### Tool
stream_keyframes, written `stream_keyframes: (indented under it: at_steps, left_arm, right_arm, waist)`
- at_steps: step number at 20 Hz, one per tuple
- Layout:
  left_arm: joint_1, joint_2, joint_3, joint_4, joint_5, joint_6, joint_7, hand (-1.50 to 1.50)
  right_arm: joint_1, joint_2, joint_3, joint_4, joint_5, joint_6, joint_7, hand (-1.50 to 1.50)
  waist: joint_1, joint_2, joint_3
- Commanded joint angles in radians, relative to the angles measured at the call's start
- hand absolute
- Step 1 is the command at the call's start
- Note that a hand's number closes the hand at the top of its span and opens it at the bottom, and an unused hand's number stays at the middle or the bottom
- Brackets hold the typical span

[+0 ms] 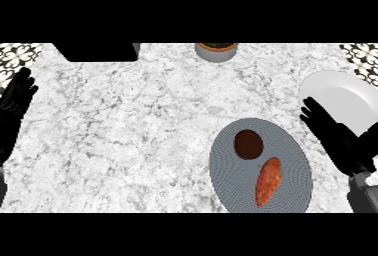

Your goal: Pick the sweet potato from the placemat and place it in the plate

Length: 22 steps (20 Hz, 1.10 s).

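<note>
The sweet potato (268,181) lies on the grey oval placemat (225,180), in its lower right part, long axis running from upper right to lower left. Just above it on the same placemat sits a dark brown rounded thing (249,144), close to the sweet potato's upper tip; the 2 do not touch.

The right robot hand (336,137) stands to the right of the placemat, fingers straight and spread wide, holding nothing. Its fingertips point up and to the left and overlap the lower left rim of the white plate (347,95), which sits at the right edge of the marble bench (125,130). The sweet potato is below and to the left of this robot hand, near it but apart, with a strip of placemat between them. The grey forearm (362,192) enters from the lower right corner.

The left robot hand (16,97) rests at the left edge of the view, open with fingers up, well apart from the placemat.

At the top edge stand a small pot (216,51) and a black rectangular object (100,51).
</note>
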Motion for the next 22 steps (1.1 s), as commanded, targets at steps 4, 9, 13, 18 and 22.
stream_keyframes:
  at_steps: [4,9,13,18,22]
  left_arm:
    - [0.001,-0.14,-0.059,0.086,-0.014,0.033,0.004,0.0]
    - [0.055,-0.173,-0.043,0.114,0.066,0.007,0.044,0.0]
    - [0.034,-0.205,-0.074,0.136,0.048,0.001,0.039,0.0]
    - [0.011,-0.222,-0.071,0.175,0.028,-0.008,0.016,0.0]
    - [0.017,-0.226,-0.055,0.199,0.021,-0.029,-0.014,0.0]
  right_arm:
    - [0.038,0.045,-0.074,-0.005,-0.025,0.109,-0.246,1.5]
    - [0.103,-0.05,-0.199,0.027,0.218,-0.164,-0.413,-1.5]
    - [0.247,0.126,-0.165,0.143,0.175,-0.042,-0.762,-1.5]
    - [0.326,0.014,-0.106,0.152,0.357,-0.01,-0.869,-1.5]
    - [0.321,-0.002,-0.069,0.098,0.445,-0.058,-0.766,-1.5]
  waist:
    - [-0.002,0.013,0.0]
    - [-0.048,0.006,0.001]
    - [-0.004,0.014,0.002]
    - [0.003,0.012,0.0]
    - [0.009,0.011,-0.001]
